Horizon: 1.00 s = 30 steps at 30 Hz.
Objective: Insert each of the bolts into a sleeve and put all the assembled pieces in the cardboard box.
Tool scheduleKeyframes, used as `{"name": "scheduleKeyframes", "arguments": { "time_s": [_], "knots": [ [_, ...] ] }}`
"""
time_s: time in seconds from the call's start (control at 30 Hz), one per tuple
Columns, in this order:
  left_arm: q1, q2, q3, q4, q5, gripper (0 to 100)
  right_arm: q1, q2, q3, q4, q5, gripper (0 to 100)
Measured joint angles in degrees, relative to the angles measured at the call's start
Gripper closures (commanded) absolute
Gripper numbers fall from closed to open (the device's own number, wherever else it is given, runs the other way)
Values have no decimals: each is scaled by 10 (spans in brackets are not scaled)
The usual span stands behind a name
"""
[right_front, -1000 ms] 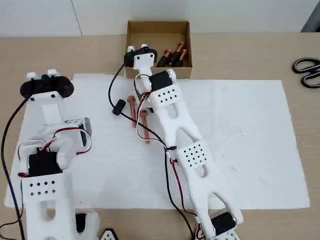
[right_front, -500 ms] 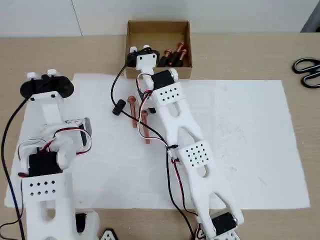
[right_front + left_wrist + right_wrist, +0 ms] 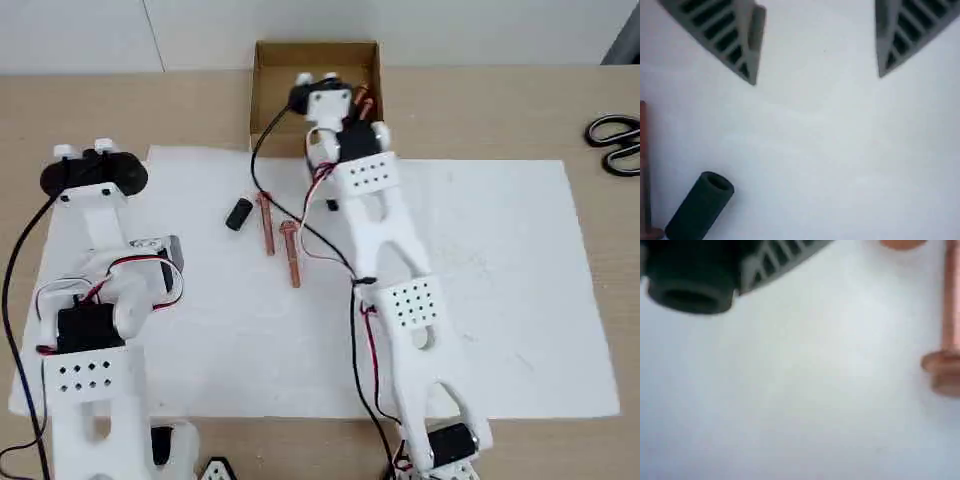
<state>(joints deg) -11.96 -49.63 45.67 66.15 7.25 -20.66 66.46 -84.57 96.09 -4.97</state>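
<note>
While the left arm sits at the left side of the white sheet [image 3: 500,280], its left fingers [image 3: 730,45] stand wide apart over bare sheet and hold nothing. The right arm stretches across the sheet to the cardboard box [image 3: 258,70] at the far edge of the worktop [image 3: 150,110], with its end above the box. The right fingers [image 3: 780,255] appear closed on a black sleeve [image 3: 690,280], which sits hard against the one finger in sight, its open end facing the camera. Several assembled pieces [image 3: 360,100] lie in the box's right corner, partly hidden by the arm. Two copper-coloured bolts [image 3: 266,225] [image 3: 292,255] lie side by side on the sheet, just left of the right arm, heads toward the box. A second sleeve [image 3: 238,214] lies loose on the sheet just beside the head of the left bolt. Scissors [image 3: 615,140] rest on the worktop at the far right, off the sheet.
</note>
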Motion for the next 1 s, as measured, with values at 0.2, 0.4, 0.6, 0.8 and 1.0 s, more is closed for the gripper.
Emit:
{"name": "scheduleKeyframes", "arguments": {
  "time_s": [0.2,0.4,0.6,0.8,1.0],
  "knots": [
    [0,0,0,0,0,849,10,-132,125,1,-34,957],
    [0,0,0,0,0,849,8,-285,332,1,-55,957],
    [0,0,0,0,0,849,30,-300,454,-11,-56,953],
    [0,0,0,0,0,849,29,-267,462,-29,-56,950],
    [0,0,0,0,0,849,31,-222,462,-33,-56,875]
  ]
}}
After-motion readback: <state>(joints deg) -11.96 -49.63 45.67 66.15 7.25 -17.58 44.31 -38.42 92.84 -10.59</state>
